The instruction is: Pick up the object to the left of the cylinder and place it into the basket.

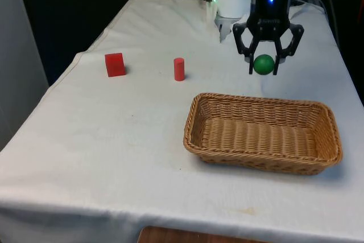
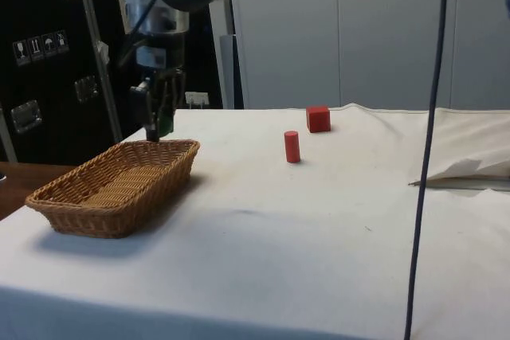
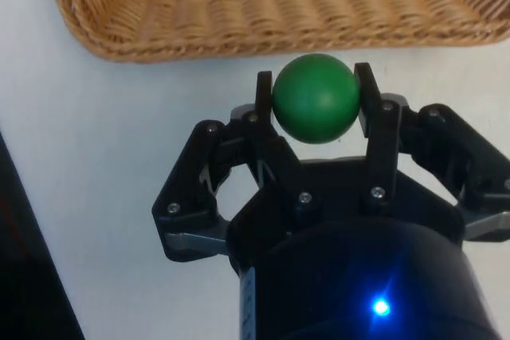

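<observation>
My gripper [image 1: 263, 70] is shut on a green ball [image 1: 263, 64], held between the two fingers just beyond the far rim of the wicker basket [image 1: 190, 135]. In the wrist view the ball [image 3: 315, 98] sits clamped by both fingers [image 3: 264, 93], over white cloth beside the basket's wall [image 3: 239, 29]. From the side, the gripper [image 2: 159, 131] hangs low near the basket's rim [image 2: 119, 224]. A red cylinder [image 1: 179, 69] stands upright mid-table. A red cube [image 1: 115, 64] sits further toward the front view's left. Both are apart from the gripper.
In the side view the cylinder [image 2: 292, 147] and cube [image 2: 318, 119] stand well away from the basket. The white cloth is rumpled at the side view's right [image 2: 470, 169]. A dark cable [image 2: 426, 149] hangs across that view.
</observation>
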